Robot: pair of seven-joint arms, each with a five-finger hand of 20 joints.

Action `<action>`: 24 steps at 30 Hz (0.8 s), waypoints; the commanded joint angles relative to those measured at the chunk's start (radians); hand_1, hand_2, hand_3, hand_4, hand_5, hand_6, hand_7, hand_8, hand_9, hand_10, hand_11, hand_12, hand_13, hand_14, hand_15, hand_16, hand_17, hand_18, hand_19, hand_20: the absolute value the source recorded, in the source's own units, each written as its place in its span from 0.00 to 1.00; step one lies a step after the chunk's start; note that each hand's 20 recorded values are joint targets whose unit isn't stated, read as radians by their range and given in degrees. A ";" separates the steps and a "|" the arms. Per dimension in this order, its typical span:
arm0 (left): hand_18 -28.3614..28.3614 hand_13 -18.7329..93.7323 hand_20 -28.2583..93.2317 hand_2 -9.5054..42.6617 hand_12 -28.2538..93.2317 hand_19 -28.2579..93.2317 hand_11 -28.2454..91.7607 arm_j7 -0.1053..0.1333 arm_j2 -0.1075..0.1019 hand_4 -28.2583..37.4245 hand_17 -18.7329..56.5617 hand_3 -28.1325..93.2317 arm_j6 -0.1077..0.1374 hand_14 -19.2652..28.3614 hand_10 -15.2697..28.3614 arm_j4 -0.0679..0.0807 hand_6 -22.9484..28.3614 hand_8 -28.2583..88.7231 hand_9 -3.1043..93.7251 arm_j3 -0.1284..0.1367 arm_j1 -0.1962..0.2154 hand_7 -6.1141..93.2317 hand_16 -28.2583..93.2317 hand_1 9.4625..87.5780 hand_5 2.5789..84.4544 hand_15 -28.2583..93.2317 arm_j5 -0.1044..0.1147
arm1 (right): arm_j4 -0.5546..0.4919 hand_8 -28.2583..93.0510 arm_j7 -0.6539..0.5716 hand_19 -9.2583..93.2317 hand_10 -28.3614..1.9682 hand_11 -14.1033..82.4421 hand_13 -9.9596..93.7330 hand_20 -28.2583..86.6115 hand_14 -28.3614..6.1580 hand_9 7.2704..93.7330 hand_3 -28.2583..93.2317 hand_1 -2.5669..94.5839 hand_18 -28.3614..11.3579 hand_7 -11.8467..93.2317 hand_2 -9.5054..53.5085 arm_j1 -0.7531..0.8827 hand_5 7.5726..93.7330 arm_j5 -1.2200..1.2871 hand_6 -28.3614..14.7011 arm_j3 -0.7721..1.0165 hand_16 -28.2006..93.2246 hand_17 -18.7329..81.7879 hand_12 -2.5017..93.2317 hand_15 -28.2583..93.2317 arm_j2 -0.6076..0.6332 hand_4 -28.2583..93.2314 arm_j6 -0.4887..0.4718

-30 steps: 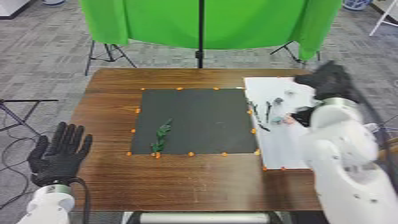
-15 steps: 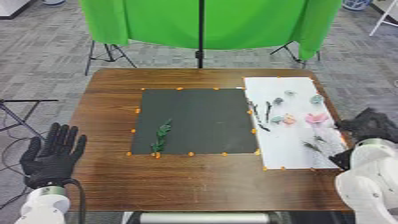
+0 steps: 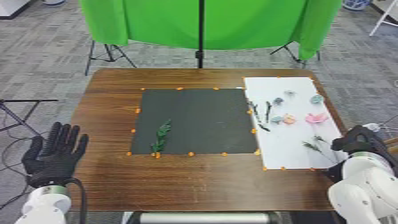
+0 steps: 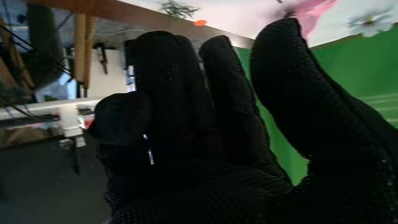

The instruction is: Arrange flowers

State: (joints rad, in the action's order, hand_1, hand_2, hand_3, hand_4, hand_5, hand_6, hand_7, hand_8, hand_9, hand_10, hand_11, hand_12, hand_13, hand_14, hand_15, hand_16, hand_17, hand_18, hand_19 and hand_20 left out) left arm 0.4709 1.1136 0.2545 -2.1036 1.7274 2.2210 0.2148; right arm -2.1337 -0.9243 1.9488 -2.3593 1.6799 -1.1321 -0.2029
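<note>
Head view: the right hand (image 3: 355, 140) in its black fabric glove is drawing back from above the flowers, having passed the white sheet's right edge and come nearer the robot; it is now hovering by the lower part of that edge, toward the near-right corner. The pink flower with broad petals (image 3: 316, 118), partly hidden a moment ago, is now lying in plain sight near the middle of the right edge. Two thin-stemmed green sprigs (image 3: 311, 146) are coming into sight closer to the near-right corner. Dark slender twigs (image 3: 268, 111) are lying along the left edge, the small peach flower (image 3: 289, 119) is resting between them and the pink one, and the pale blue-green flower (image 3: 317, 99) is sitting toward the far-right corner.

The leafy green stem (image 3: 162, 136) is keeping its place near the near-left corner of the dark grey sheet (image 3: 204, 115), so the arrangement is apparently only beginning; the retreat is probably preparing a fresh pick.

Right wrist view: the fingers are extending, mostly close together, one bending slightly, with the thumb standing apart; they are pinching nothing. The black-gloved left hand (image 3: 55, 155) is waiting palm up by the brown wooden table's (image 3: 195, 185) left edge, its fingers straight and slightly spread.
</note>
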 commanded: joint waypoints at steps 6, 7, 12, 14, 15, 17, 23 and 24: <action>0.74 0.42 0.35 0.45 0.32 0.55 0.42 -0.019 0.012 0.00 0.14 0.92 -0.002 0.73 0.71 0.004 0.66 0.17 0.45 -0.005 0.018 0.17 0.17 0.23 0.58 0.54 0.032 | 0.115 0.14 -0.020 1.00 0.30 0.41 0.67 0.67 0.38 0.65 0.83 0.53 0.05 0.25 0.00 -0.032 0.70 -0.036 0.51 -0.072 0.43 0.57 0.23 0.82 -0.010 0.00 0.143; 0.74 0.42 0.35 0.45 0.32 0.55 0.41 -0.021 0.012 0.00 0.14 0.92 -0.002 0.73 0.71 0.004 0.66 0.17 0.45 -0.005 0.017 0.17 0.17 0.23 0.58 0.54 0.029 | 0.117 0.14 -0.021 1.00 0.31 0.42 0.68 0.67 0.38 0.66 0.82 0.53 0.06 0.26 0.00 -0.030 0.72 -0.054 0.52 -0.076 0.43 0.57 0.23 0.82 -0.010 0.00 0.176; 0.74 0.42 0.35 0.45 0.32 0.55 0.41 -0.020 0.013 0.00 0.14 0.92 -0.001 0.73 0.71 0.002 0.66 0.17 0.45 -0.001 0.025 0.17 0.17 0.23 0.58 0.54 0.031 | 0.102 0.25 -0.007 1.00 0.39 0.49 0.75 0.68 0.44 0.77 0.63 0.67 0.10 0.37 0.00 -0.022 0.81 -0.093 0.56 -0.087 0.46 0.62 0.32 0.83 0.004 0.00 0.252; 0.74 0.42 0.35 0.45 0.32 0.55 0.41 -0.023 0.016 0.00 0.14 0.92 -0.002 0.73 0.71 0.002 0.66 0.17 0.45 -0.002 0.026 0.17 0.17 0.23 0.58 0.54 0.030 | 0.093 0.26 -0.005 1.00 0.42 0.44 0.78 0.69 0.44 0.83 0.74 0.63 0.10 0.41 0.00 -0.024 0.84 -0.105 0.57 -0.090 0.47 0.64 0.42 0.83 0.010 0.00 0.257; 0.74 0.42 0.35 0.45 0.32 0.55 0.41 -0.024 0.016 0.00 0.14 0.92 -0.002 0.73 0.71 0.002 0.66 0.17 0.45 -0.003 0.026 0.17 0.17 0.23 0.58 0.54 0.030 | 0.090 0.27 -0.002 1.00 0.43 0.42 0.78 0.69 0.45 0.85 0.78 0.61 0.10 0.42 0.00 -0.026 0.85 -0.109 0.57 -0.092 0.47 0.64 0.43 0.83 0.013 0.00 0.258; 0.74 0.42 0.35 0.45 0.32 0.55 0.42 -0.027 0.017 0.00 0.14 0.92 -0.003 0.73 0.71 0.004 0.66 0.17 0.45 -0.005 0.024 0.17 0.17 0.23 0.58 0.54 0.032 | 0.089 0.27 -0.002 1.00 0.44 0.40 0.79 0.69 0.45 0.86 0.80 0.61 0.10 0.42 0.00 -0.039 0.85 -0.103 0.56 -0.102 0.47 0.64 0.45 0.83 0.016 0.00 0.252; 0.74 0.42 0.35 0.45 0.32 0.55 0.41 -0.032 0.019 0.00 0.14 0.92 -0.006 0.73 0.71 0.003 0.66 0.17 0.45 -0.006 0.024 0.17 0.17 0.23 0.58 0.54 0.032 | 0.041 0.27 0.002 1.00 0.39 0.43 0.76 0.69 0.44 0.80 0.85 0.55 0.09 0.38 0.00 -0.015 0.80 -0.055 0.54 -0.070 0.47 0.63 0.38 0.83 0.013 0.00 0.115; 0.74 0.42 0.35 0.45 0.32 0.55 0.41 -0.031 0.018 0.00 0.14 0.92 -0.006 0.73 0.71 0.003 0.66 0.17 0.45 -0.006 0.025 0.17 0.17 0.23 0.58 0.54 0.033 | 0.041 0.21 0.001 1.00 0.36 0.47 0.75 0.69 0.43 0.77 0.88 0.51 0.09 0.36 0.00 -0.008 0.78 -0.063 0.54 -0.067 0.47 0.62 0.32 0.83 0.014 0.00 0.107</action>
State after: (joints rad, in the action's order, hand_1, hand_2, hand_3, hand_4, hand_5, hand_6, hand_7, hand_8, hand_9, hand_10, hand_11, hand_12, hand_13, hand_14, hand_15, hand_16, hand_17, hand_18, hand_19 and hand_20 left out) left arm 0.4503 1.1237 0.2546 -2.1041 1.7274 2.2266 0.2393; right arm -2.0548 -0.9301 1.9143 -2.4389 1.5831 -1.1249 0.0105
